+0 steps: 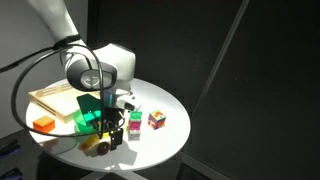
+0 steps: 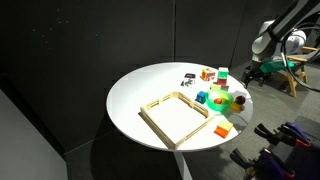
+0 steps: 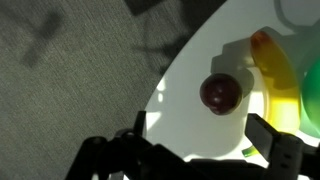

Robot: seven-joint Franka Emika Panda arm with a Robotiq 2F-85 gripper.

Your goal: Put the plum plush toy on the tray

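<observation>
In the wrist view the plum plush toy (image 3: 221,93), a small dark reddish-purple ball, lies on the white table near its edge, next to the yellow banana (image 3: 272,65). My gripper (image 3: 200,140) is open and empty, above the table, with the plum just beyond its fingertips. In both exterior views the gripper (image 1: 110,135) (image 2: 252,75) hangs over the table's edge by the green bowl (image 1: 90,112) (image 2: 222,98). The light-wood tray (image 1: 55,95) (image 2: 160,105) lies beyond the bowl. I can make out the plum in the exterior views.
An orange block (image 1: 42,124) (image 2: 222,129) lies beside the tray. Coloured cubes (image 1: 156,119) (image 2: 207,74) stand near the bowl. The round white table (image 1: 165,100) (image 2: 135,95) ends close to the plum; grey carpet (image 3: 70,90) lies below.
</observation>
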